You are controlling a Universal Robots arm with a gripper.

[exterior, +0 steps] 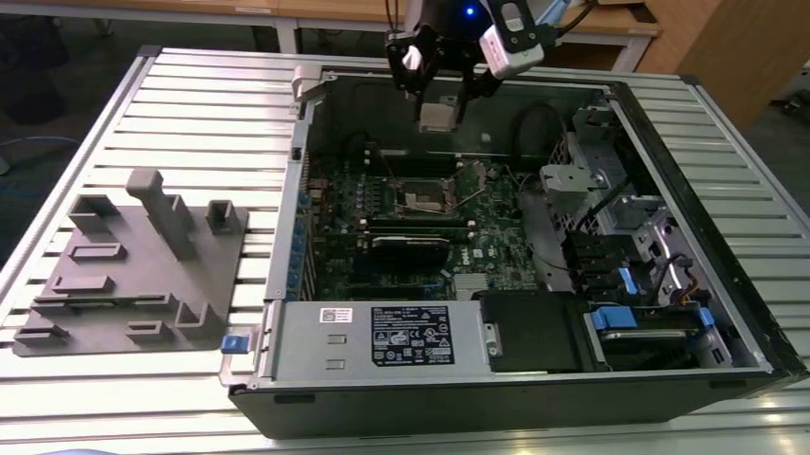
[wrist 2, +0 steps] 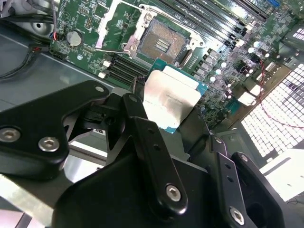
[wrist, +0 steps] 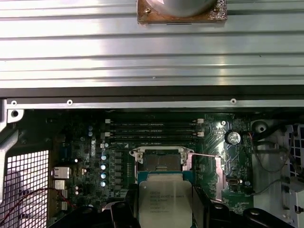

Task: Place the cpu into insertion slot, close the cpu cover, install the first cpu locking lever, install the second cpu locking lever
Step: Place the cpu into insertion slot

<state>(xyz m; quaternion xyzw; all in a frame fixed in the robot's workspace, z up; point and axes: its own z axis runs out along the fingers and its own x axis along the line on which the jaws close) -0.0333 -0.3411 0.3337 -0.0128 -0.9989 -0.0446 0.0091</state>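
My gripper (exterior: 437, 100) hangs over the far part of the open computer case, shut on the cpu (exterior: 437, 117), a flat silver-topped square chip. In both wrist views the cpu (wrist 2: 168, 99) (wrist: 165, 202) sits clamped between the black fingers (wrist 2: 135, 111) (wrist: 124, 211), held above the green board. The insertion slot (exterior: 422, 197) (wrist 2: 161, 43) (wrist: 159, 161) lies uncovered below the chip, its dark contact field showing inside a silvery rim. The cpu cover (wrist 2: 108, 26) (wrist: 213, 173) is swung open to one side of the slot. A thin metal lever (wrist: 206, 155) runs beside it.
The case wall (exterior: 303, 161) rises at the exterior view's left. Drive bays and cables (exterior: 633, 246) fill the exterior view's right, and a silver power supply (exterior: 367, 336) sits at the front. Long black memory slots (wrist: 152, 128) flank the slot. A grey fixture block (exterior: 133, 265) rests on the slatted table (exterior: 190, 114).
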